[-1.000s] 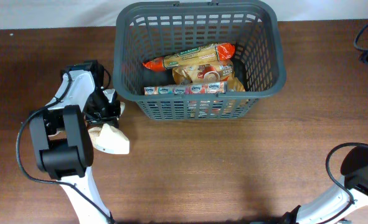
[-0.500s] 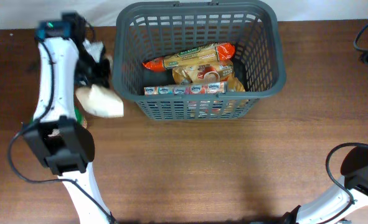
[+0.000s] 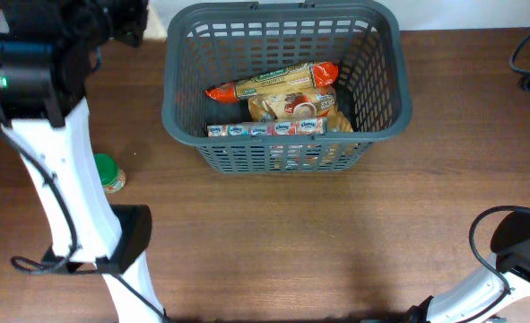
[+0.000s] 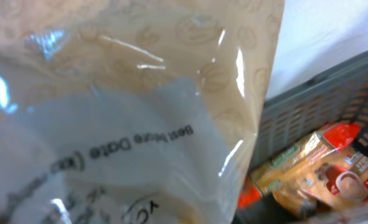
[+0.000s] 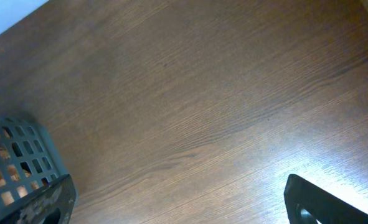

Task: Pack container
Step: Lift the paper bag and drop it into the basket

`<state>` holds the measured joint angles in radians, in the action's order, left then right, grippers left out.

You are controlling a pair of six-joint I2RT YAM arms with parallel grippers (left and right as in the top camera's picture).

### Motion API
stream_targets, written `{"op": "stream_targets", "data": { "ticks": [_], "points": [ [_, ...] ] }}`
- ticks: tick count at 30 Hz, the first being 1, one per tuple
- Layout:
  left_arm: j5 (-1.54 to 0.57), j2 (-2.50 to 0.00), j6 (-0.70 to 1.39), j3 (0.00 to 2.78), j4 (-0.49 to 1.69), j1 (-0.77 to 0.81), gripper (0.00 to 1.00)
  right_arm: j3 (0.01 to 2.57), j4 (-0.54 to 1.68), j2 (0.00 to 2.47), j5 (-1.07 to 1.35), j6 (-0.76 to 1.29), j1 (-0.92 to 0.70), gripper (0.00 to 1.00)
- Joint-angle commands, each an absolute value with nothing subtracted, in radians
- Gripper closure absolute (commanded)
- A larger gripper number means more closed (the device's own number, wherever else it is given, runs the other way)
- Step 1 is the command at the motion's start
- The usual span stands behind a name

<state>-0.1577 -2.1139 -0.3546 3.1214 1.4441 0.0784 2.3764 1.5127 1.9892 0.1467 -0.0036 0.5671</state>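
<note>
The container (image 3: 179, 108), a dark grey basket with slotted sides, stands on the brown wooden table (image 3: 291, 233) at the far middle, its long side running left to right. Inside it lie 3 things: a long orange-and-tan packet (image 3: 273, 82) slanting across the middle, a tan pouch with a cup printed on it (image 3: 302, 109) just under that, and a row of small pink-and-white packs (image 3: 266, 129) against the near wall. The left arm (image 3: 63, 179) stands tall at the table's left side, and the left gripper (image 3: 123, 16) sits dark at the far left corner of the overhead view, just beside the basket's left rim. In the left wrist view a tan and clear crinkly bag (image 4: 109, 112) with mirrored date print fills nearly everything and hides the fingers, which are closed on it; the basket's rim and the packets show past its right edge. A green-lidded jar (image 3: 109, 172) stands on the table beside the left arm, well apart from the basket. The right gripper (image 5: 312, 202) shows both fingers, wide open, over bare wood; a basket corner sits at that view's lower left. A black cable (image 3: 526, 56) loops at the far right edge.
</note>
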Motion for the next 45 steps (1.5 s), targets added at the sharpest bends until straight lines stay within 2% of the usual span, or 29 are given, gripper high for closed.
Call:
{"op": "stream_targets", "data": {
  "ticks": [1,5,10,13,19,20,21,22,23,25,28,35,39,45],
  "points": [
    [-0.169,-2.087,-0.646,3.127,1.421,0.186,0.98,2.372,1.511,1.987,0.145,-0.002,0.57,0.01],
    [-0.155,-2.125,-0.845,3.075,1.401,0.299,0.98,2.372,1.511,1.987,0.145,-0.002,0.57,0.01],
    [-0.058,-2.209,-0.912,2.951,1.334,0.367,0.98,2.372,1.511,1.987,0.145,-0.002,0.57,0.01],
    [-0.055,-2.271,-0.979,2.867,1.312,0.378,0.98,2.372,1.512,1.987,0.145,-0.002,0.57,0.01],
    [-0.055,-2.397,-0.985,2.793,1.294,0.38,0.97,2.372,1.511,1.987,0.145,-0.002,0.57,0.01],
    [-0.056,-2.416,-0.981,2.793,1.295,0.38,0.89,2.372,1.511,1.987,0.145,-0.002,0.57,0.01],
    [-0.055,-2.428,-0.981,2.793,1.297,0.38,0.75,2.372,1.511,1.987,0.145,-0.002,0.57,0.01],
    [-0.056,-2.431,-0.981,2.793,1.302,0.38,0.52,2.372,1.512,1.987,0.145,-0.002,0.57,0.01],
    [-0.055,-2.431,-0.981,2.793,1.311,0.382,0.01,2.372,1.511,1.987,0.145,-0.002,0.57,0.01],
    [-0.029,-2.415,-0.952,2.809,1.333,0.393,0.01,2.372,1.512,1.987,0.145,-0.002,0.57,0.01],
    [0.051,-2.365,-0.785,2.866,1.336,0.407,0.01,2.372,1.512,1.987,0.145,-0.002,0.57,0.01],
    [0.049,-2.157,-0.574,2.97,1.41,0.355,0.01,2.372,1.512,1.987,0.145,-0.002,0.57,0.01],
    [0.041,-2.081,-0.428,2.97,1.512,0.235,0.01,2.372,1.512,1.987,0.145,-0.002,0.57,0.01],
    [0.036,-2.083,-0.13,2.938,1.687,-0.06,0.01,2.372,1.512,1.987,0.145,-0.002,0.57,0.01]
  ]
}}
